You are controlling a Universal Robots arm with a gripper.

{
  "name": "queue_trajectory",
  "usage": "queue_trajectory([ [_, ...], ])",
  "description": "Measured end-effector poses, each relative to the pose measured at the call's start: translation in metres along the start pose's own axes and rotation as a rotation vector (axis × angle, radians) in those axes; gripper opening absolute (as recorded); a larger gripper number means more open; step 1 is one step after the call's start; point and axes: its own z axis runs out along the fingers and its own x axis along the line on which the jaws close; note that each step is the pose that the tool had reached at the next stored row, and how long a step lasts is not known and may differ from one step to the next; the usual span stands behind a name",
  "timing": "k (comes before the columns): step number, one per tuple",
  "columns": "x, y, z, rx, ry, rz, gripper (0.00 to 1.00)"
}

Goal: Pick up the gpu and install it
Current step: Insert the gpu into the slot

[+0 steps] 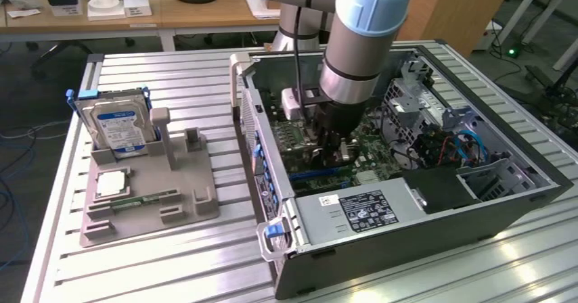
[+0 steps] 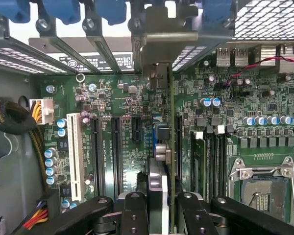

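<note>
Inside the open computer case, little room is left around the gripper. The gpu is pinched edge-on between partly closed jaws above the motherboard.

Motherboard is that classic green with black slots plus one white slot, and little blue-topped capacitors dotted around. Silver hard drive has a blue-and-white label, sitting in a grey holder.
</note>
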Motion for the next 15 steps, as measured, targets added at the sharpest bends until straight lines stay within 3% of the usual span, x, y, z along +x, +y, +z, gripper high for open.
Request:
queue_trajectory([
  [15,0.0008,0.0037,0.0036,-0.0008,0.0000,0.000,0.28],
])
